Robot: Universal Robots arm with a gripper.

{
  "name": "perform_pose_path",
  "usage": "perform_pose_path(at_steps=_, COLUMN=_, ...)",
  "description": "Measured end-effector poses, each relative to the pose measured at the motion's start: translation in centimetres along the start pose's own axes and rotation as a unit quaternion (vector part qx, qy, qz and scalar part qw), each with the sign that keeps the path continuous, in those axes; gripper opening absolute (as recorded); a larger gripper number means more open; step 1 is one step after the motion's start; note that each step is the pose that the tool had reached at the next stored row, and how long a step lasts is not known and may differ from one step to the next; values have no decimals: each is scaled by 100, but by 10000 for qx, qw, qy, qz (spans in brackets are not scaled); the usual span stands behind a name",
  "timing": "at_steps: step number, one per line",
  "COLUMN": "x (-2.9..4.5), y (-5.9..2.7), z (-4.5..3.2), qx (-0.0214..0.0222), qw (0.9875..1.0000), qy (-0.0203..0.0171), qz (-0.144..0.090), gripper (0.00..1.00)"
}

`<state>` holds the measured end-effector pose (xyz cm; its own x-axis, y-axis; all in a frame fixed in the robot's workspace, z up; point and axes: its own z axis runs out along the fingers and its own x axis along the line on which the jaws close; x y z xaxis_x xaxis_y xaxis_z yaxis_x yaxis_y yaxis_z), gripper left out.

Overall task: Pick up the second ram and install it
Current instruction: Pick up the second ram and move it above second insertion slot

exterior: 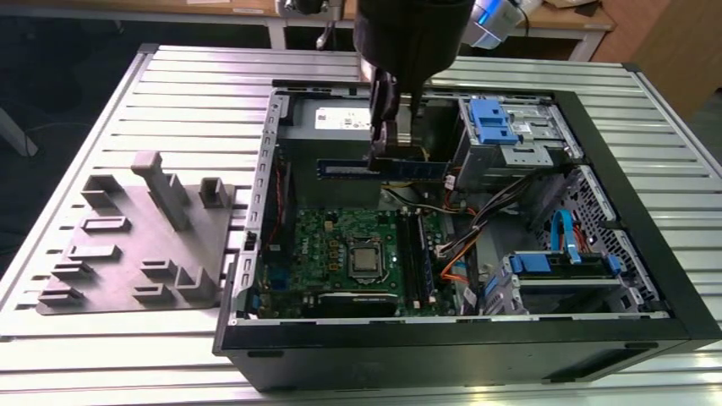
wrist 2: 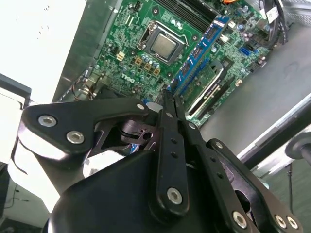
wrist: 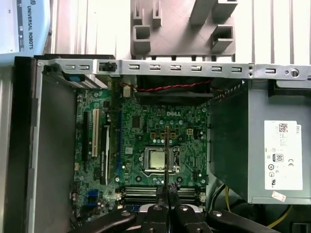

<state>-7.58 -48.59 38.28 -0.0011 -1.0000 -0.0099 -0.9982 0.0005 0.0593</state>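
The claw [exterior: 386,156] hangs down from the dark arm over an open computer case [exterior: 631,254]. Its two fingers are squeezed tight on the second ram [exterior: 344,169], a long thin blue strip. They pinch it near its middle, so one end sticks out on each side. The strip is on edge and level, up in the air, and is not touching anything below it. In the exterior view it shows in front of the low edge of the grey power box [exterior: 327,127], just above the big green board [exterior: 338,249]. In the second wrist view the black fingers [wrist 2: 167,145] meet at the tip, and the blue strip [wrist 2: 204,48] runs out from them over the green board [wrist 2: 121,29]. In the first wrist view the strip [wrist: 166,145] is seen from its thin edge, like a dark line crossing the shiny square chip [wrist: 156,159]. The case sits on a counter [exterior: 101,355] made of long metal slats. A grey tray [exterior: 135,245] with little stands rests on the counter, toward the exterior view's left of the case.
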Motion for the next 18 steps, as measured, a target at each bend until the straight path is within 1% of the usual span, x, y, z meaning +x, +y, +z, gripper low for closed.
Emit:
perform_pose_path(at_steps=3, x=-22, y=-11, z=25, qx=-1, qw=10000, qy=-3, qz=4, gripper=9)
perform_pose_path(at_steps=4, x=-26, y=-12, z=35, qx=0, qw=10000, qy=-17, qz=3, gripper=9)
perform_pose_path(at_steps=6, x=-28, y=-13, z=52, qx=0, qw=10000, qy=-67, qz=0, gripper=9)
perform_pose_path(at_steps=7, x=-29, y=-14, z=66, qx=1, qw=10000, qy=-85, qz=-1, gripper=9)
perform_pose_path(at_steps=9, x=-29, y=-15, z=92, qx=3, qw=9999, qy=-106, qz=-2, gripper=9)
perform_pose_path(at_steps=13, x=-28, y=-20, z=160, qx=9, qw=9999, qy=-107, qz=-3, gripper=9)
perform_pose_path(at_steps=18, x=-27, y=-40, z=219, qx=25, qw=9999, qy=-106, qz=-21, gripper=9)
